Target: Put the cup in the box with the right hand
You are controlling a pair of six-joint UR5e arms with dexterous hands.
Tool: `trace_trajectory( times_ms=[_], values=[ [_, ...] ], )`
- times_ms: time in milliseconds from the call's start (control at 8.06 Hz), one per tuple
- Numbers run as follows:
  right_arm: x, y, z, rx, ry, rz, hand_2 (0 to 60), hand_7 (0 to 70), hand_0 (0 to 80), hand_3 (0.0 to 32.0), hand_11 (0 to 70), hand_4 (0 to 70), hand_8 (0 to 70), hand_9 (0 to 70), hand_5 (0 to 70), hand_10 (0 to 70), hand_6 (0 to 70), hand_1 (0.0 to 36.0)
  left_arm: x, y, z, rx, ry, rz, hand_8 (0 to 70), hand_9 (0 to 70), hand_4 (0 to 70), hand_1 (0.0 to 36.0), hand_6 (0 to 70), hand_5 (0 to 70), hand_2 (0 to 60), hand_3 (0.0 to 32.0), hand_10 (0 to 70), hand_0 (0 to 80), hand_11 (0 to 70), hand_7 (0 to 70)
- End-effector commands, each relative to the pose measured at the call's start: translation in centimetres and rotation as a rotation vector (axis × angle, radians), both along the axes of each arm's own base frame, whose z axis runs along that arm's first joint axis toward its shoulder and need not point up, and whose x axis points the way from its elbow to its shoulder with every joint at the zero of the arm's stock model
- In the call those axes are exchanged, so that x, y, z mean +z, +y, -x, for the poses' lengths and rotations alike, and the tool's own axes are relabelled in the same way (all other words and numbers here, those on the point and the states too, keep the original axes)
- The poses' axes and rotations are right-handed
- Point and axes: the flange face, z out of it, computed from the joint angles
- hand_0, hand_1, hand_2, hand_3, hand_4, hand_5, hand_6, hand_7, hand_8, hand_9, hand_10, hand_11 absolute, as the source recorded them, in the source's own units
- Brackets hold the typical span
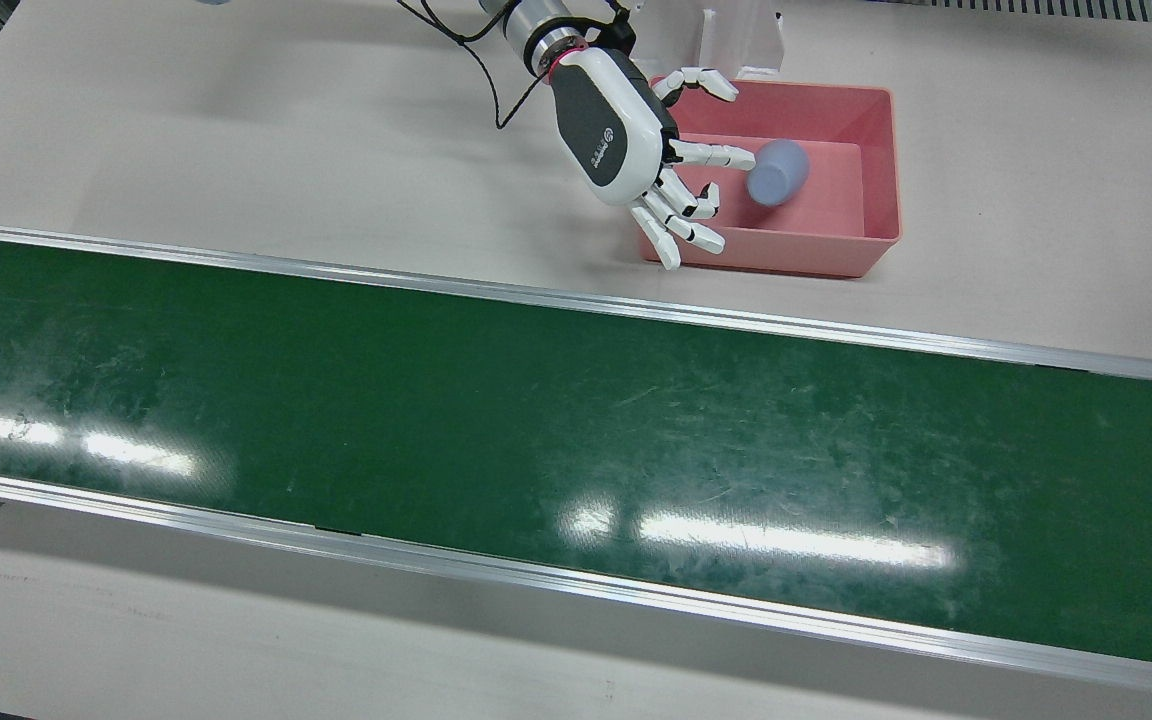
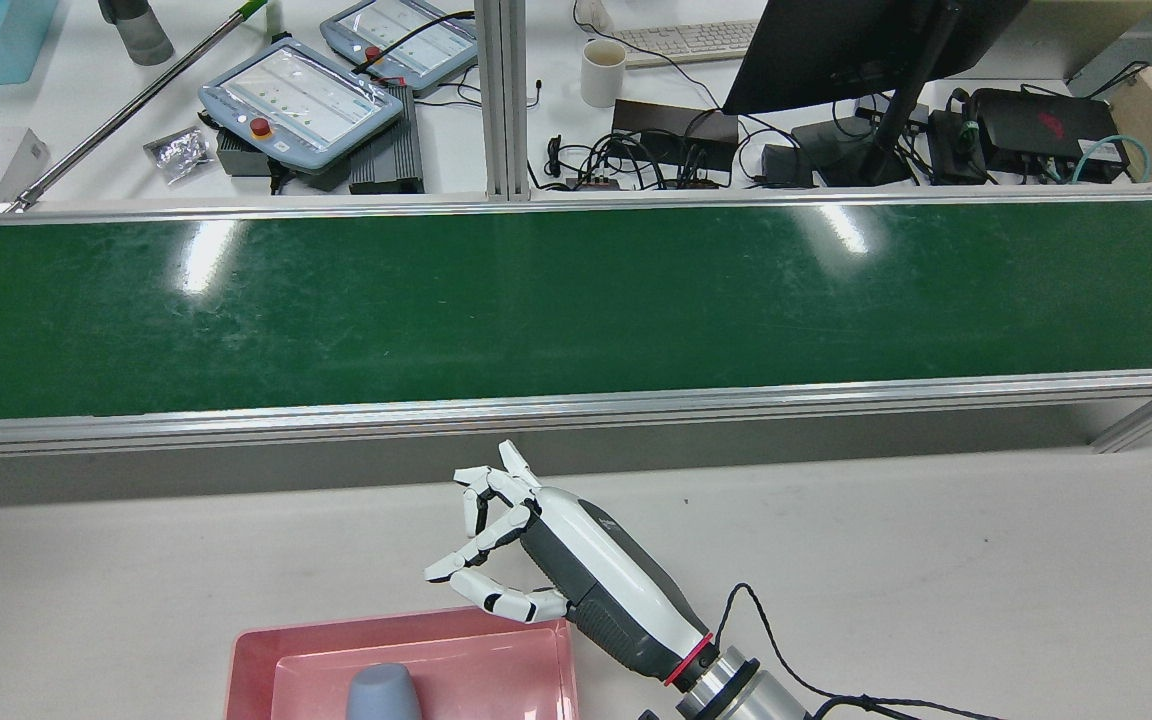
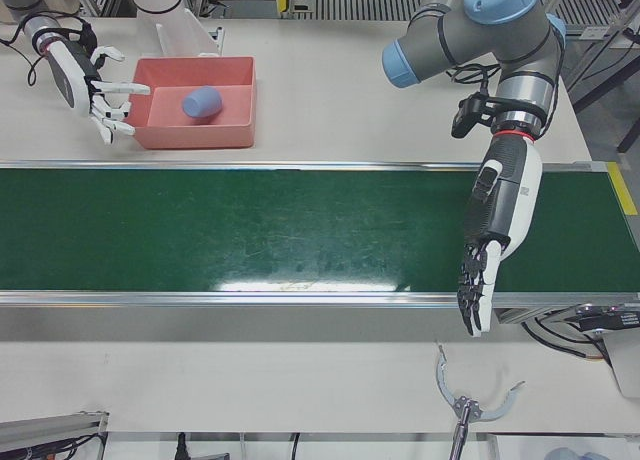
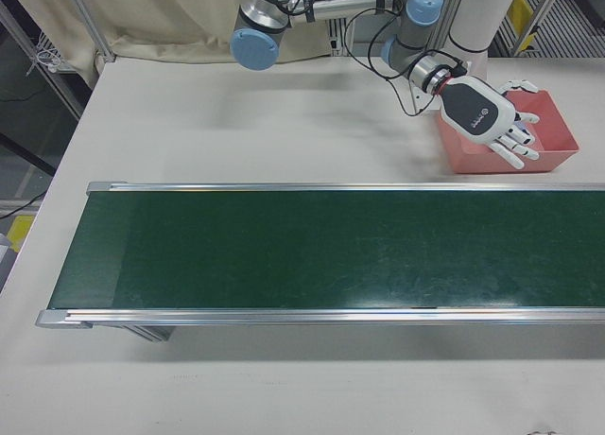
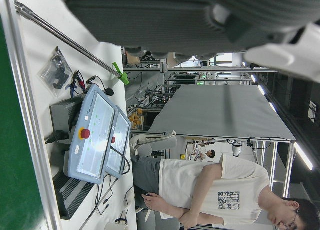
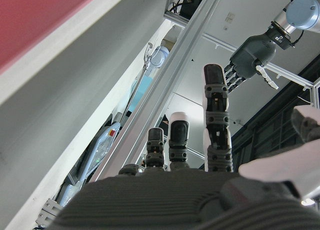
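The front view looks almost straight down and close at the green belt (image 1: 576, 440) and the pink box (image 1: 866, 235). The rear view looks from high behind the robot, across the bench (image 2: 936, 560) and belt to the desks beyond. Both show the box and the right robot hand (image 1: 636, 140). The left-front view looks down from the other side, farther off, at the left robot hand (image 3: 495, 240). The right-front view shows the belt's other half. Each hand camera lies on its side, very close.
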Motion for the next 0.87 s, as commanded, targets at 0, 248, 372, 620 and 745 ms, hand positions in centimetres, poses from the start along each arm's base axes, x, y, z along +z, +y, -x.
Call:
trace_trajectory(
  times_ms=[0, 248, 372, 620, 745],
  values=[
    [0.9, -0.2, 0.2, -0.026, -0.02, 0.035, 39.1, 70.0, 0.0, 0.0, 0.0, 70.0, 7.1, 23.8, 0.0, 0.0, 13.4, 0.0, 0.0, 0.0, -0.1, 0.002, 0.0, 0.0, 0.0, 0.0, 0.0, 0.0, 0.0, 0.0, 0.0, 0.0, 0.0, 0.0, 0.0, 0.0],
    [-0.2, -2.4, -8.3, 0.034, -0.039, 0.038, 40.2, 70.0, 0.0, 0.0, 0.0, 70.0, 6.8, 23.4, 0.0, 0.0, 13.3, 0.0, 0.0, 0.0, 0.0, 0.0, 0.0, 0.0, 0.0, 0.0, 0.0, 0.0, 0.0, 0.0, 0.0, 0.0, 0.0, 0.0, 0.0, 0.0],
    [-1.0, -4.3, -13.7, 0.096, -0.04, 0.034, 31.1, 70.0, 0.0, 0.0, 0.0, 70.0, 9.4, 30.1, 0.0, 0.0, 16.7, 0.0, 0.0, 0.0, 0.0, 0.0, 0.0, 0.0, 0.0, 0.0, 0.0, 0.0, 0.0, 0.0, 0.0, 0.0, 0.0, 0.0, 0.0, 0.0],
    [2.2, -8.0, -20.2, 0.155, -0.088, 0.086, 16.8, 70.0, 0.0, 0.0, 2.1, 70.0, 12.3, 34.7, 0.0, 2.9, 18.5, 0.0, 0.0, 0.0, -0.1, 0.002, 0.0, 0.0, 0.0, 0.0, 0.0, 0.0, 0.0, 0.0, 0.0, 0.0, 0.0, 0.0, 0.0, 0.0],
    [5.3, -10.3, -23.4, 0.185, -0.11, 0.143, 4.9, 70.0, 7.4, 0.0, 4.2, 70.0, 12.0, 32.5, 0.0, 4.1, 17.5, 0.0, 0.0, 0.0, -0.1, 0.002, 0.0, 0.0, 0.0, 0.0, 0.0, 0.0, 0.0, 0.0, 0.0, 0.0, 0.0, 0.0, 0.0, 0.0]
  ],
)
